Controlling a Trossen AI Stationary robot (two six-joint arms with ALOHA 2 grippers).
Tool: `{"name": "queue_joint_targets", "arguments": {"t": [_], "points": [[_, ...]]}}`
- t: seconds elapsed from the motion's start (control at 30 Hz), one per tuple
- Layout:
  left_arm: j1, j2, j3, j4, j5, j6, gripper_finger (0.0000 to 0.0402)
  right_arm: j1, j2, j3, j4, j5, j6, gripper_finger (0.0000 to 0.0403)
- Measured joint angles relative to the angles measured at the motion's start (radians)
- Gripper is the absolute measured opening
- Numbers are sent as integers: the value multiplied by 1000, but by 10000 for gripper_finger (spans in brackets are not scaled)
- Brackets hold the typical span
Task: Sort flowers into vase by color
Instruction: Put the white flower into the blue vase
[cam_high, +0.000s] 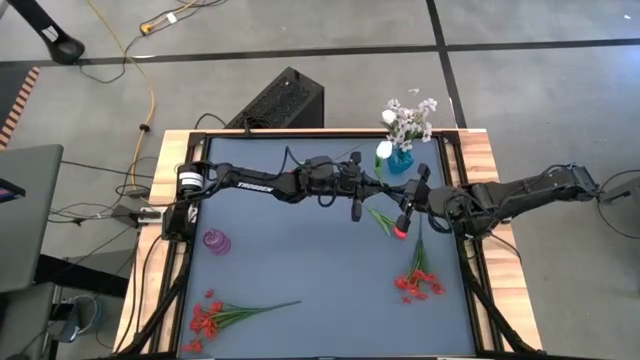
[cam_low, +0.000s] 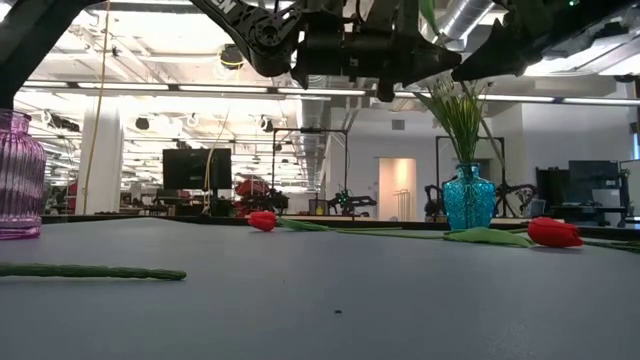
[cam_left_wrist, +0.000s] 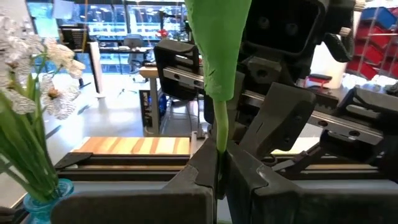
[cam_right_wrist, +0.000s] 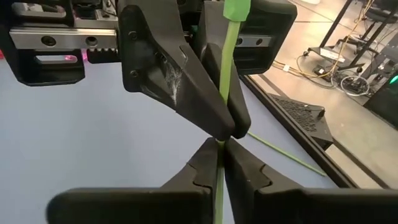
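Both grippers meet above the table's right middle, each shut on one thin green flower stem (cam_left_wrist: 219, 134) that has a broad leaf (cam_left_wrist: 219, 50). My left gripper (cam_high: 357, 210) reaches in from the left and my right gripper (cam_high: 405, 215) from the right. No blossom on this stem shows in the wrist views. A red tulip bud (cam_high: 400, 232) with a green leaf shows just below the grippers in the high view; I cannot tell if it belongs to the held stem. In the low view, two red tulips (cam_low: 262, 220) (cam_low: 553, 232) lie flat on the table. My left gripper (cam_left_wrist: 219, 177) pinches the stem (cam_left_wrist: 219, 146) between its two fingertips, just under the leaf. The fingers come level from the table's left and lie across the stem, which is clear of the table. My right gripper (cam_right_wrist: 219, 163) pinches the same stem (cam_right_wrist: 219, 144) between its fingertips, right beside the left gripper's fingers (cam_right_wrist: 205, 106). It comes from the table's right, slanting slightly down, across the stem. The stem runs straight through both holds, lifted clear.
A teal vase (cam_high: 400, 160) with white flowers stands at the far right. A purple vase (cam_high: 217, 240) stands at the left middle. Red blossom sprays lie at the near left (cam_high: 205, 318) and near right (cam_high: 418, 283). Wooden rims (cam_high: 480, 150) border the table.
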Motion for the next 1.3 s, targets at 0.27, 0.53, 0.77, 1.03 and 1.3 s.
{"name": "queue_joint_targets", "arguments": {"t": [0.27, 0.53, 0.77, 1.03, 1.3], "points": [[9, 0, 0, -23, -8, 5, 44, 16, -29, -1, -6, 15, -41, 16], [62, -7, 0, -80, 46, -41, 130, 60, -201, -48, -60, 159, 16, 16], [121, -18, 0, -124, 141, -86, 148, 78, -447, -238, 93, 345, -26, 16], [125, -18, 0, -122, 142, -83, 149, 33, -673, -467, 678, 357, -405, 16], [125, -18, 0, -139, 141, -79, 149, -140, -762, -572, 867, 235, -509, 16]]}}
